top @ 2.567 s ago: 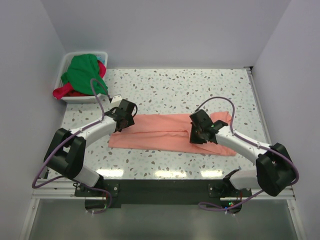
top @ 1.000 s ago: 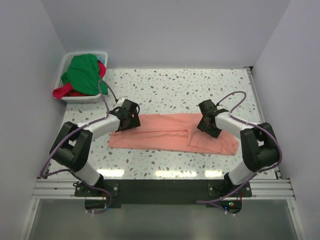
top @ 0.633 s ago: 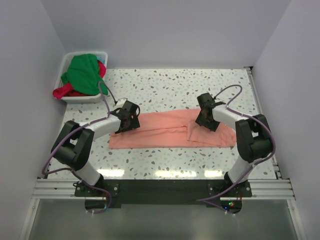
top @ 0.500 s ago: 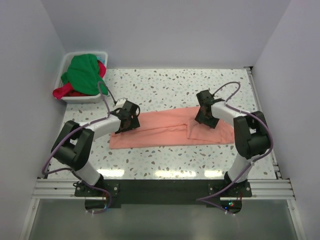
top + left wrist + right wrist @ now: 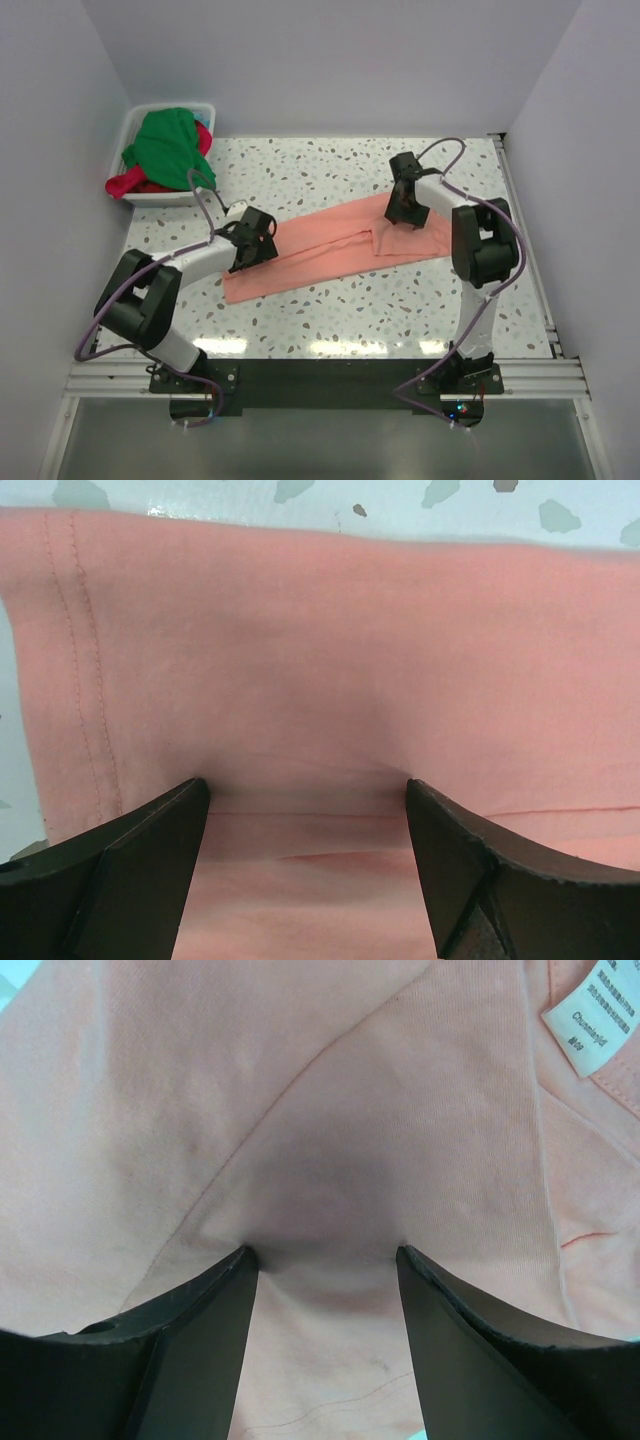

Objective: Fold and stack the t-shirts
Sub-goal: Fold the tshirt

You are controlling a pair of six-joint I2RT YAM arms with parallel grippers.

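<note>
Counted three t-shirts, two grippers, one tub.

Logged salmon-pink t-shirt (image 5: 330, 245) lying flat on table (image 5: 330, 170) as a long folded band, slanting from near-left to far-right. Logged green t-shirt (image 5: 165, 140) heaped over red-magenta t-shirt (image 5: 125, 185) inside white tub (image 5: 160, 198) at the far-left corner, with red-magenta cloth hanging over the tub's near-left rim.

Found left gripper (image 5: 255, 240) set down on the band's left end, just inside the double-stitched hem (image 5: 85, 680). Jaws wide apart, fingers (image 5: 150, 850) pressed onto the cloth, smooth cloth spanning the gap, nothing pinched.

Found right gripper (image 5: 405, 205) set down on the band's far-right end, beside a white care label (image 5: 590, 1005). Jaws apart, fingertips (image 5: 200, 1310) touching the cloth, a shallow shadowed pucker between them, not clamped together.

Edges: left end of band apart from the tub; right end stopping short of the table's right edge; a folded-over layer edge showing a little right of mid-band.

Open room: broad bare speckled surface beyond the band toward the back wall; a narrower bare strip between the band's near edge and the arm bases.
</note>
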